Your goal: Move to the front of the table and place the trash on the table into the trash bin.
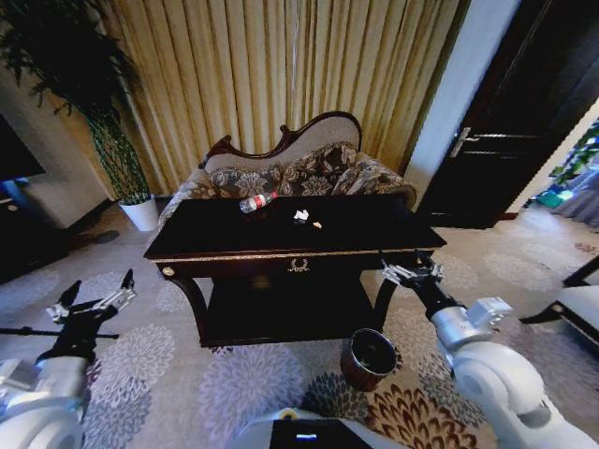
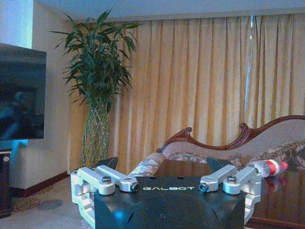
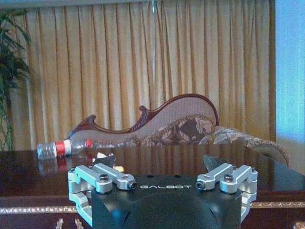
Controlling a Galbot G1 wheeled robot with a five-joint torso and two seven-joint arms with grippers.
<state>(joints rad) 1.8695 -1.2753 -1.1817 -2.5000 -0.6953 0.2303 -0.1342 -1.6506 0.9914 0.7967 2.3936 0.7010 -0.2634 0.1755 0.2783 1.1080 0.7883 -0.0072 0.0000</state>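
Note:
The dark glossy table (image 1: 234, 238) stands ahead of me, a gold ornament on its front apron. On its top lies the trash: a clear plastic bottle (image 1: 255, 202) with a red label, on its side, and small white paper scraps (image 1: 301, 216) near the middle. The bottle (image 3: 62, 148) and the scraps (image 3: 101, 155) also show in the right wrist view; the bottle (image 2: 267, 168) shows in the left wrist view too. The reddish-brown trash bin (image 1: 367, 359) stands on the carpet at the table's front right. My left gripper (image 1: 94, 297) is open, left of the table. My right gripper (image 1: 412, 272) is open at the table's front right corner.
A patterned sofa (image 1: 290, 173) sits behind the table before gold curtains. A tall plant in a white pot (image 1: 140, 213) stands at the back left, beside a black TV stand (image 1: 28, 238). A dark door (image 1: 505, 122) is at the right. Floral carpet surrounds the table.

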